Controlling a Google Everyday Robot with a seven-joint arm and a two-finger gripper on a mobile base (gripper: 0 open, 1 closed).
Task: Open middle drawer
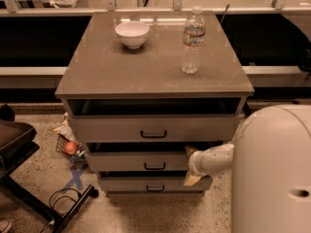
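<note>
The cabinet [146, 67] has three stacked drawers. The middle drawer [136, 161] is grey-beige with a small black bar handle [154, 166], and a dark gap shows above its front. My gripper [190, 165] is at the right end of that front, reaching in from the right on a white arm [216, 158]. One tan finger [191, 151] lies above the front's top edge and the other below its bottom edge, so the fingers stand apart. The gripper is well right of the handle.
The top drawer [153, 127] is pulled out above and the bottom drawer [155, 184] sits below. A white bowl [132, 33] and a water bottle [193, 40] stand on top. My white body [272, 169] fills the lower right. A chair base [29, 188] and floor clutter [70, 147] are at the left.
</note>
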